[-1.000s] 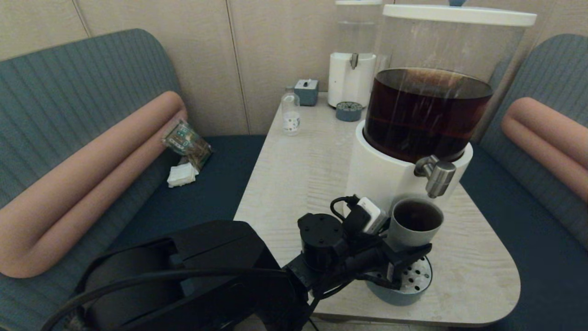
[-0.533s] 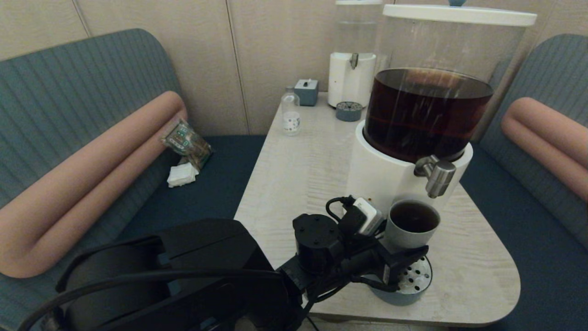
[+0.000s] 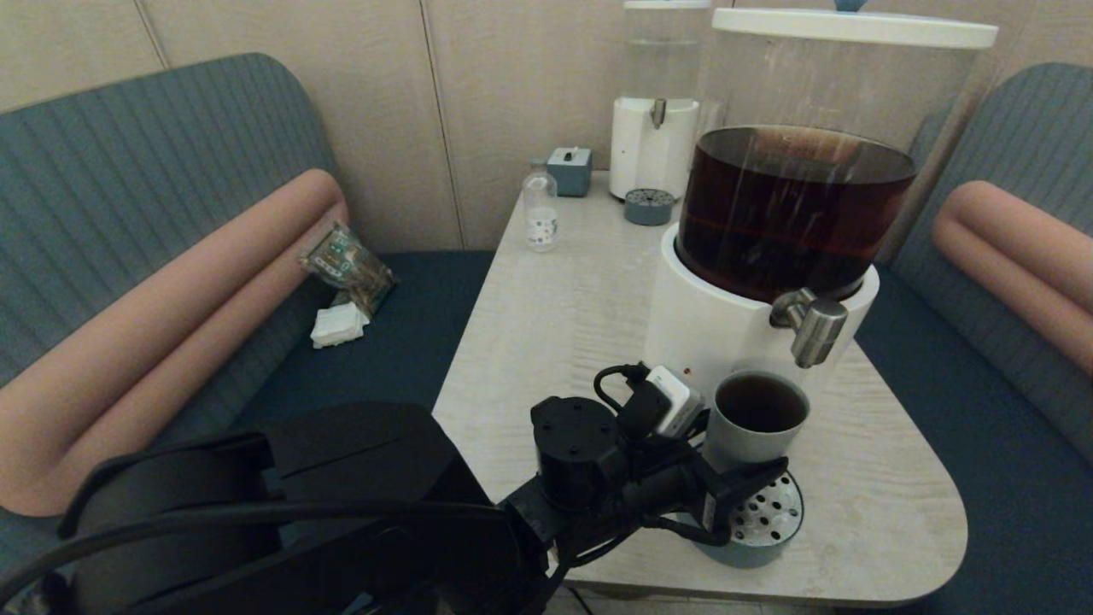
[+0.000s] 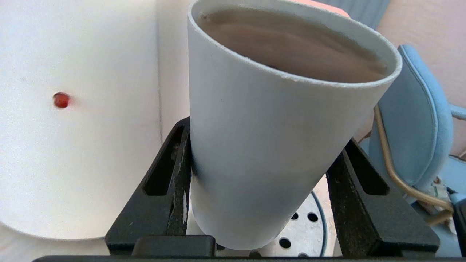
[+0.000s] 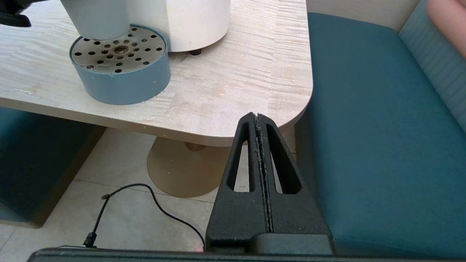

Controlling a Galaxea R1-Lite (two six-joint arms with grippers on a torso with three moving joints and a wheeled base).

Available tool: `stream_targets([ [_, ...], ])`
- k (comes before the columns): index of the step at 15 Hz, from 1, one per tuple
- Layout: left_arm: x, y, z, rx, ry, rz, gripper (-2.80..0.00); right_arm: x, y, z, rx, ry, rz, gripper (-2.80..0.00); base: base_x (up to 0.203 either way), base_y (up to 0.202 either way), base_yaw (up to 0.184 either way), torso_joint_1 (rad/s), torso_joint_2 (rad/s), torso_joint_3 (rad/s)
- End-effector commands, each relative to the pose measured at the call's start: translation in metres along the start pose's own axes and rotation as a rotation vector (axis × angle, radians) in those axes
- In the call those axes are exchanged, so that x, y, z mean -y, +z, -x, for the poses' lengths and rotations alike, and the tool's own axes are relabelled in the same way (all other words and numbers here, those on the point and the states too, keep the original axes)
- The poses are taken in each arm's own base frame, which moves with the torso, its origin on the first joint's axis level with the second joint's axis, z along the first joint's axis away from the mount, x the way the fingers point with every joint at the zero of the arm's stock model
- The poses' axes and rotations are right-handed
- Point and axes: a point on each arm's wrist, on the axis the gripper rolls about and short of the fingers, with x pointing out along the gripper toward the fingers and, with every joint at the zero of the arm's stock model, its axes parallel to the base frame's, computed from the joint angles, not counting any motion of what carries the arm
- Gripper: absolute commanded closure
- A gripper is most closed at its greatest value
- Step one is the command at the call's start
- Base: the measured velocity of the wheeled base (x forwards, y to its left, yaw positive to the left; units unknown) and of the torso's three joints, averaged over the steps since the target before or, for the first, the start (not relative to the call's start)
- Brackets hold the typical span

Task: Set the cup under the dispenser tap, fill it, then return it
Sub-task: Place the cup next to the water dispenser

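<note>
A pale wood-grain table [image 3: 546,325] with rounded corners stands between two teal upholstered benches [image 3: 128,188], against a beige panelled wall. In the head view, a large white-based dispenser [image 3: 751,307] holding dark brown liquid sits on the table's right half; its steel tap [image 3: 815,329] juts toward the robot. A narrower dispenser [image 3: 656,128] of clear liquid, a small clear bottle [image 3: 540,212] and a small grey box [image 3: 569,169] stand at the far end. The cup [image 3: 751,418] is upright, mouth up, filled with dark liquid, just below and left of the tap, above the perforated drip tray [image 3: 764,521]. The left gripper [image 3: 734,478] clamps it low on its wall.

The left wrist view shows the cup [image 4: 276,127] between both black fingers [image 4: 174,182], which press its sides; its long axis leans slightly, the base hanging over the drip tray [image 4: 305,233], beside the dispenser's white base [image 4: 72,109].

In the right wrist view, the right gripper [image 5: 260,120] hangs off the table [image 5: 236,83] edge over tiled floor [image 5: 120,203], its fingers pressed together on nothing. The drip tray [image 5: 120,72] stands near the table's front edge.
</note>
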Motion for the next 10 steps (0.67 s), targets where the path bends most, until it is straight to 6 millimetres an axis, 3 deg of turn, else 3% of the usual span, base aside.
stream_targets([
  [1,-0.001,0.004,0.003,0.013,0.001,-0.003,0.0,0.0,0.0,0.0,0.0,0.001,0.001,0.0,0.0,0.0,0.0,0.0,0.0,0.0],
  [10,-0.016,0.017,0.021,0.022,0.054,0.002,0.0,0.0,0.0,0.0,0.0,0.001,0.001,0.0,0.0,0.0,0.0,0.0,0.0,0.0],
])
